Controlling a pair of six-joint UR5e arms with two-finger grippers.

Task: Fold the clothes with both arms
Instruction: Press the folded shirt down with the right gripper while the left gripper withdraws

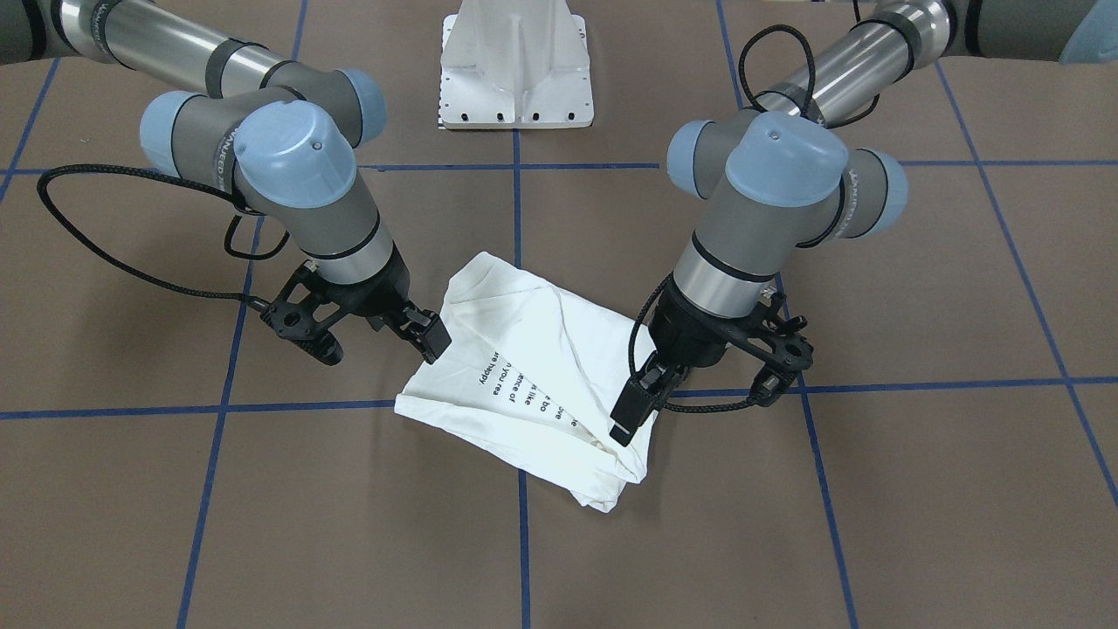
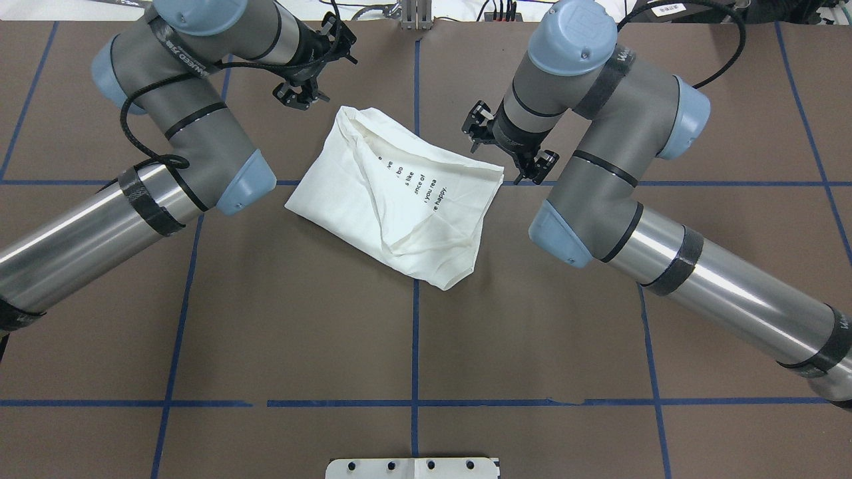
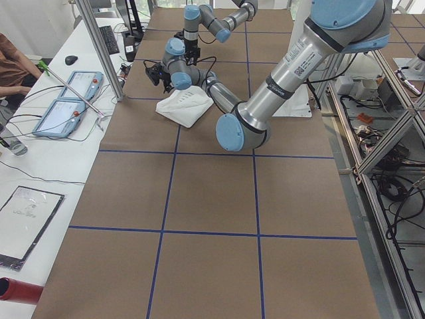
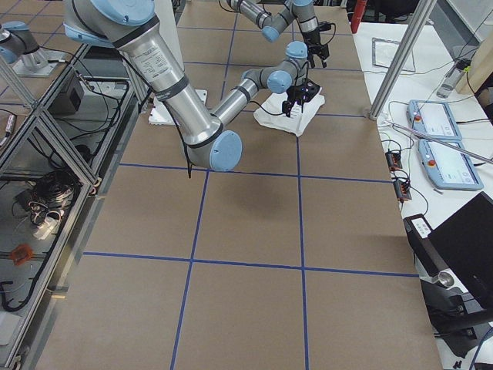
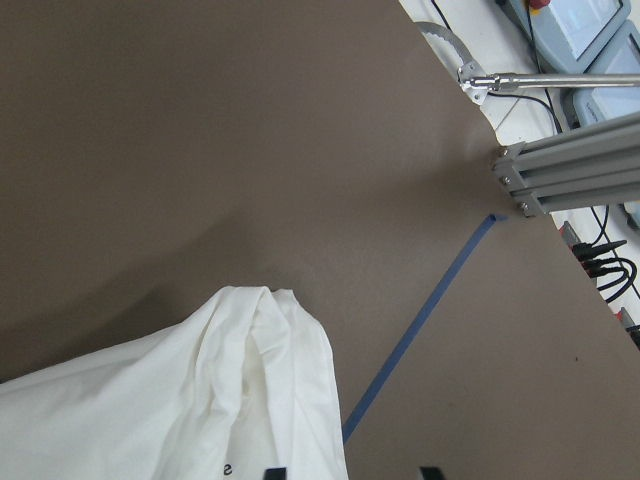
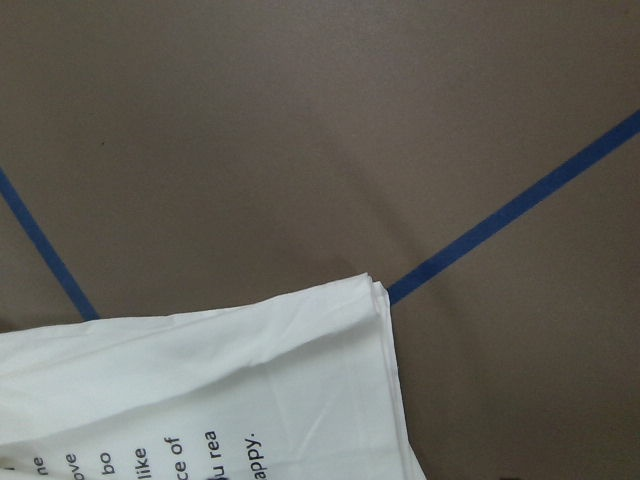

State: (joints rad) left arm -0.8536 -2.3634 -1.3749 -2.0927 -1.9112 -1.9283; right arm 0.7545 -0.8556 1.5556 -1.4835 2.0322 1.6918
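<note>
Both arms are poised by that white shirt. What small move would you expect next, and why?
Probably moving the left gripper away while the right one goes to pinch the cloth: the black left gripper, jaws open, hangs over one corner of the folded white cotton T-shirt, and the black right gripper sits at the neighbouring corner, so a further fold looks likely.
</note>
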